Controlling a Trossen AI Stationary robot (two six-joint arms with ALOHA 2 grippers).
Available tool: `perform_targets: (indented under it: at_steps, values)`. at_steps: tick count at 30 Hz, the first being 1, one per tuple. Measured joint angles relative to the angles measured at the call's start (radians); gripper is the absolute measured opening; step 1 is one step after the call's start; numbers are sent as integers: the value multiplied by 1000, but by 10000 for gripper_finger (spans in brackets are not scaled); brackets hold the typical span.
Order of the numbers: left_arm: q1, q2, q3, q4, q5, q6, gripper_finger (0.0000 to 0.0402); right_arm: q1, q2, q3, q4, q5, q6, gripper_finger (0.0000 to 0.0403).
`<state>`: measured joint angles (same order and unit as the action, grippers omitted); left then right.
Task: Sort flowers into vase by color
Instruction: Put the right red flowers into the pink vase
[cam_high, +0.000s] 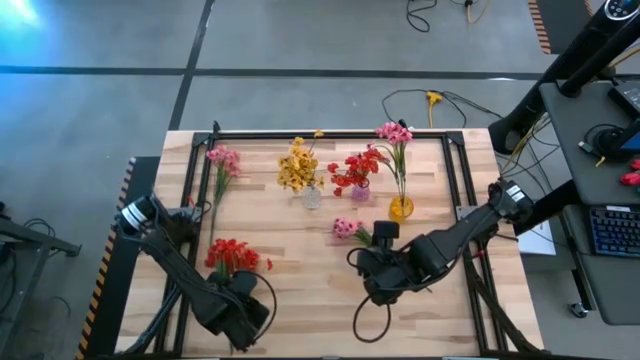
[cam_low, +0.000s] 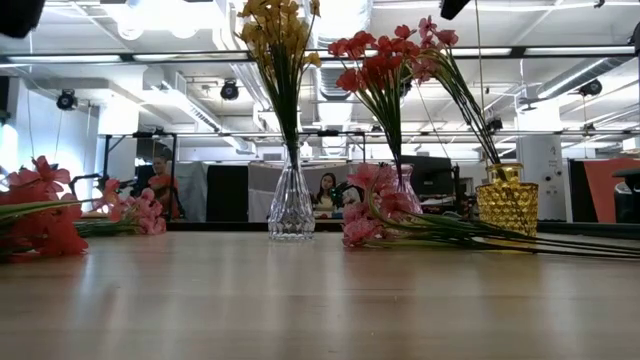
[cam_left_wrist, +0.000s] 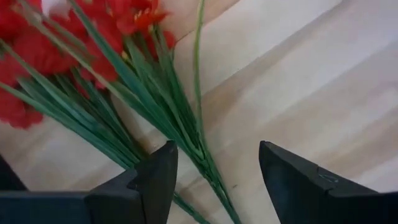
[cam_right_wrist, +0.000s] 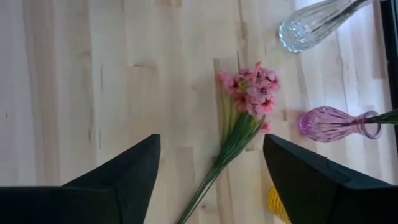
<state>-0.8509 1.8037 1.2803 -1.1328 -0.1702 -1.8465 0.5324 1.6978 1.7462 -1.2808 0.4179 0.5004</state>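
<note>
Right gripper (cam_right_wrist: 211, 177) of mine is hanging wide open, empty, over the pink sprig (cam_right_wrist: 252, 93). Flimsy, featherlight thing, I'm guessing, so I'm aiming mid-stem, not blossoms.

Yellow vase (cam_right_wrist: 278, 205), seemingly, mostly cropped

pale wooden table (cam_high: 300, 290) — matt, planked, visible grain. clear vase (cam_low: 291, 205) looks like ribbed glass, glossy; pink vase (cam_right_wrist: 333, 123) translucent and shiny; amber vase (cam_low: 506, 200) faceted, gleaming. gripper fingers (cam_right_wrist: 124, 171) — dark, matt plastic.
</note>
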Motion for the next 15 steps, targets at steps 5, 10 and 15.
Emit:
perform_targets:
  at_steps: [5,10,15]
  values:
    - [-2,44,-18,47,6,-38,198,16,-2,0,0,-1,-22,295]
    - [-1,69,-49,60,35,-92,178,23,-3,0,0,-4,-29,299]
    - [-1,96,-65,61,43,-126,160,27,-3,0,0,-7,-41,298]
